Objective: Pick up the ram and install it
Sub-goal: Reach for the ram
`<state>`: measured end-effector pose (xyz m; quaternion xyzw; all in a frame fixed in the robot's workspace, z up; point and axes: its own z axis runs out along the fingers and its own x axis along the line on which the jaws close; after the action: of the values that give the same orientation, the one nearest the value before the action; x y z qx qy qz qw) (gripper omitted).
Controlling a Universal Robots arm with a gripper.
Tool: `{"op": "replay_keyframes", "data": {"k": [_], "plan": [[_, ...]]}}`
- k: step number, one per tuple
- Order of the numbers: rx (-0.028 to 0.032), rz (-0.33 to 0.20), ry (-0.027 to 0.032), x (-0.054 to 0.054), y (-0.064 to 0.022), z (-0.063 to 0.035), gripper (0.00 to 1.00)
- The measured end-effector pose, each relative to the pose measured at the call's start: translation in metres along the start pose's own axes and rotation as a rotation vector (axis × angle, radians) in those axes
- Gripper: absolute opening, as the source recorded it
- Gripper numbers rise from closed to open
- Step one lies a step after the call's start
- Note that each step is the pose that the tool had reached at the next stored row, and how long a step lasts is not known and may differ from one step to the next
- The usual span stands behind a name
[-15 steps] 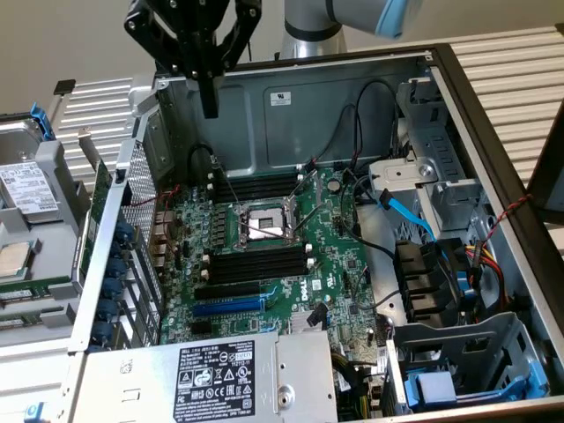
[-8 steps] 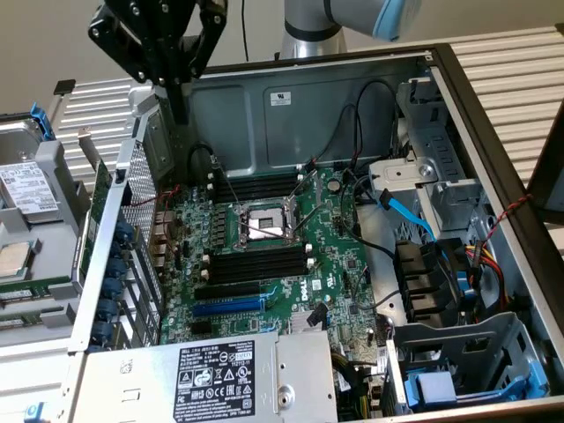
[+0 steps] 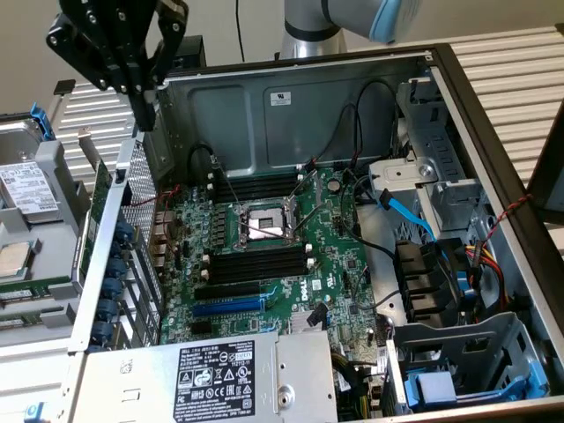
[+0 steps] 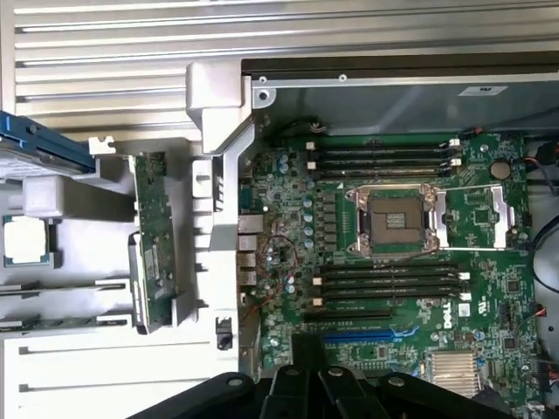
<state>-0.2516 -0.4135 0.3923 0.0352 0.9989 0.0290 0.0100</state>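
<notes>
The fingers (image 4: 307, 353) of the gripper (image 3: 145, 120) are pressed together and hold nothing, hanging in free air over the top edge of the perforated case wall (image 3: 132, 207), while the ram (image 4: 154, 231) stands on its long edge outside the case, in the grey holder, well apart from the black memory slots (image 3: 256, 264).

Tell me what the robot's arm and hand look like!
The hand is all black. It is made of chunky, angular links joined by round pivots, and it narrows to slim fingers. The arm is a smooth, silver-grey tube with a light blue cap on one of its joints.
</notes>
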Motion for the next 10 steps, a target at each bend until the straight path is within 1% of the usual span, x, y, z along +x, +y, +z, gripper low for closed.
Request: {"op": "replay_keyframes", "data": {"k": [1,2,5,7,8,10], "plan": [[0.0002,0.000,0.0015,0.004,-0.0006,-0.0001,0.11],[0.0005,0.000,0.0057,0.008,-0.0009,-0.0002,0.11],[0.0018,0.001,0.0231,0.017,-0.0021,-0.0004,0.11],[0.0024,0.002,0.0322,0.025,-0.0031,-0.0005,0.11],[0.0025,0.002,0.0352,0.029,-0.0037,-0.0005,0.11],[0.0028,0.002,0.0377,0.039,-0.0049,-0.0004,0.11]]}}
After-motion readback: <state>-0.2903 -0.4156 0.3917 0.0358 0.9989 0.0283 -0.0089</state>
